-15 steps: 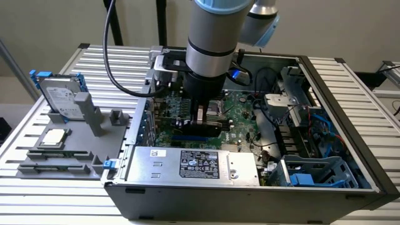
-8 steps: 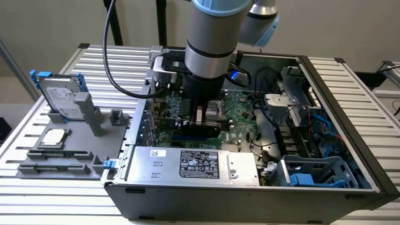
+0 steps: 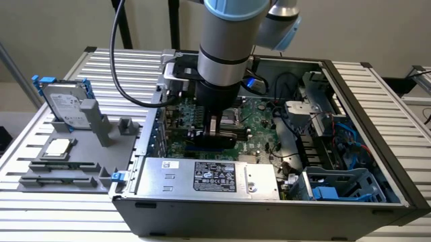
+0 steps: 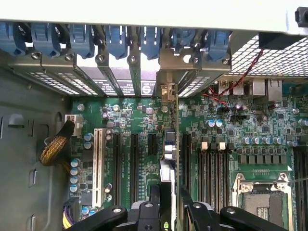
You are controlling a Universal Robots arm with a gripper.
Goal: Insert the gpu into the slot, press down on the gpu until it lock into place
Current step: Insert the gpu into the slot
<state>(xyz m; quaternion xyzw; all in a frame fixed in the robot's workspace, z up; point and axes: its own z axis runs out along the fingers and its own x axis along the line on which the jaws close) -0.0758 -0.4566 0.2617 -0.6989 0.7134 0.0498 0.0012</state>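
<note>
We see the arm (image 3: 225,45) reach straight down into the open computer case (image 3: 269,219), which lies on its side on the slatted table (image 3: 67,212). The claw (image 3: 214,132) is low over the green motherboard (image 3: 259,126), just beyond the silver power-supply box (image 3: 209,176) that sits along the near wall of the case.

In the wrist view the claw's two black fingers (image 4: 155,197) are closed on the gpu (image 4: 167,166) — the thin black card stands edge-on between them, one finger on each face. The card runs parallel to the row of black expansion slots (image 4: 134,159) and to the white slot (image 4: 98,163) at their side. Its metal bracket (image 4: 167,92) meets the rear openings of the case, under the blue clips (image 4: 113,41). The card is over the board along the slot line. Whether its lower edge sits fully in the slot we cannot tell, because the card itself hides it.

On the exterior view's left, beside the case, a grey holder (image 3: 88,151) rests on the table. It carries a hard drive (image 3: 64,103) standing upright, a processor chip (image 3: 57,147) lying flat, and two long dark strips (image 3: 57,166) that look like memory sticks. A black cable (image 3: 114,55) hangs from above down toward the case's left wall.
</note>
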